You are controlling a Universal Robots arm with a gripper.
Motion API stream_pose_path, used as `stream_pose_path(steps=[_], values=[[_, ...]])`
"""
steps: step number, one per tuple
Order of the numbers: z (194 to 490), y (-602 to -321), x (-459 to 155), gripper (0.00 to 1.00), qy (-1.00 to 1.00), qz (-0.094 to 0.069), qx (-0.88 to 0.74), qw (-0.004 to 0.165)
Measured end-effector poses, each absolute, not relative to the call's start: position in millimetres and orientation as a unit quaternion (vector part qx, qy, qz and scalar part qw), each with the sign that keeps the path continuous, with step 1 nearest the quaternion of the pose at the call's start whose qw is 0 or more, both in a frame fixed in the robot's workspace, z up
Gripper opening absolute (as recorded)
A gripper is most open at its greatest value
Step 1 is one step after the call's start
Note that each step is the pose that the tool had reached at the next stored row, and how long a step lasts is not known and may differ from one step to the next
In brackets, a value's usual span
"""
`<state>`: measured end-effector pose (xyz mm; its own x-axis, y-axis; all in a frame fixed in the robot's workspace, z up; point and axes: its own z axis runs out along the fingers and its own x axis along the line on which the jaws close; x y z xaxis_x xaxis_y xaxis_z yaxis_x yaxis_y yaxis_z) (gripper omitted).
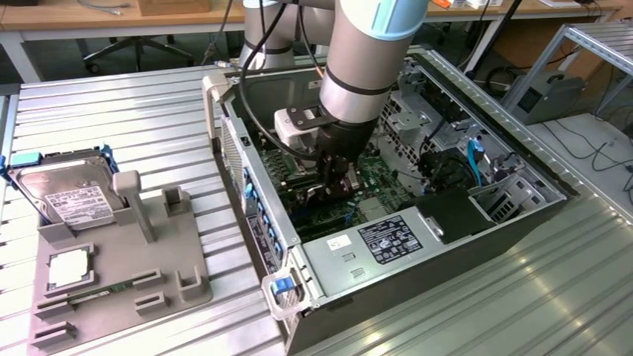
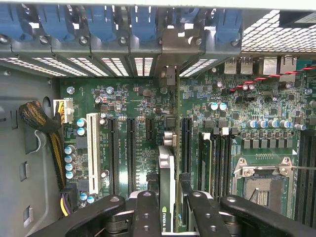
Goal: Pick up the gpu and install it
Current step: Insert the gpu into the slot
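Gpu edge-on at pincer over motherboard, hard drive outside case

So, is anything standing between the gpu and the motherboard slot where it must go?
Nothing visible does. In the wrist view the gpu stands edge-on over the motherboard, between an empty black slot and the memory slots. No cable or card lies across its line.

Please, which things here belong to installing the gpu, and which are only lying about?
Belong to the job: gpu, gripper, motherboard, computer case.
Lying about: hard drive, processor, memory stick, grey holder tray.
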<state>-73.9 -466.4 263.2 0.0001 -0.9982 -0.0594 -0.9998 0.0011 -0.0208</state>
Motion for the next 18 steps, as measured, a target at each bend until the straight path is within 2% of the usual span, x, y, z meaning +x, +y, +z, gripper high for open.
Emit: stream_pose_path(steps=[18], values=[[260.7,-465.3,-74.4,0.27,0.707,0.014,-0.707,0.028]])
